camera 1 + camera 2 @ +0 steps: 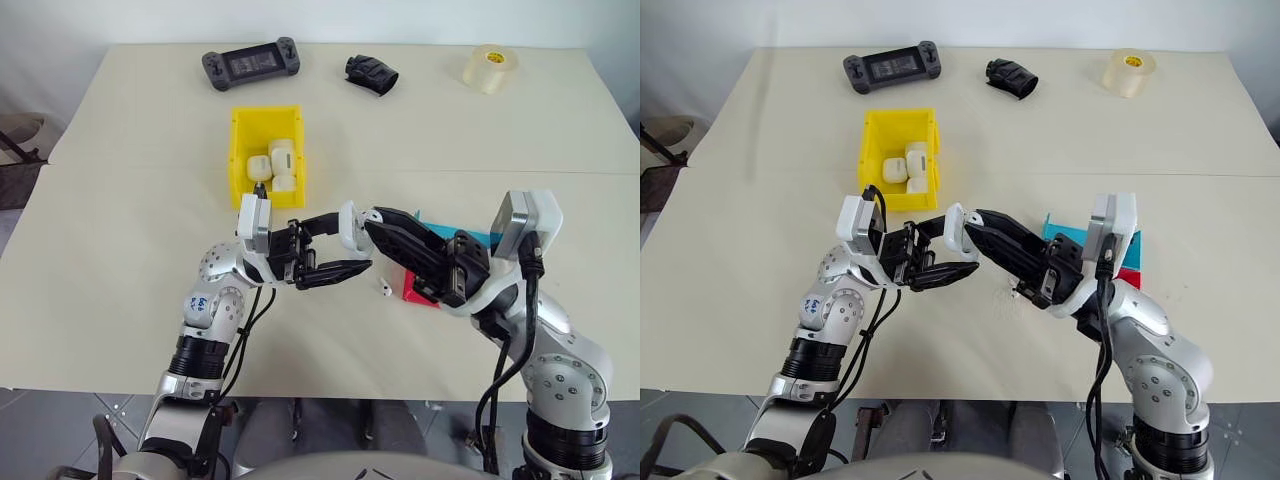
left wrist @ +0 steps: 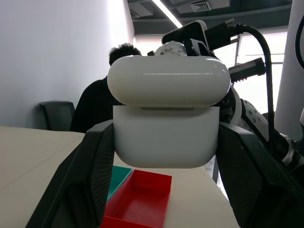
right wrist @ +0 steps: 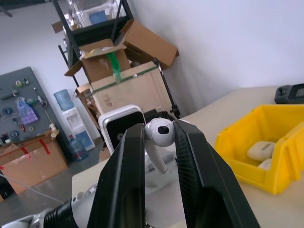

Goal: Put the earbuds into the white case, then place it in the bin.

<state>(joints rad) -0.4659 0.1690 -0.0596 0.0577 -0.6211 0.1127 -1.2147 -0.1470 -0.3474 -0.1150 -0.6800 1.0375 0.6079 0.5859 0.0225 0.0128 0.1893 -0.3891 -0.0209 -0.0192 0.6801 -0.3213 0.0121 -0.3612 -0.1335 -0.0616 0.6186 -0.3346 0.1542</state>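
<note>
eyes: head, down on table (image 1: pixel 120 150) | wrists: close, apparently level

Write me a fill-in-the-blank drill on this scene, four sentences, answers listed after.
1. The left claw holds the white case with its lid ____.
2. The right claw pinches one ____ between its fingers.
3. A second earbud lies on the ____, beside the red tray.
4. The yellow bin already contains several white ____.

Missing words: open; earbud; table; cases
</note>
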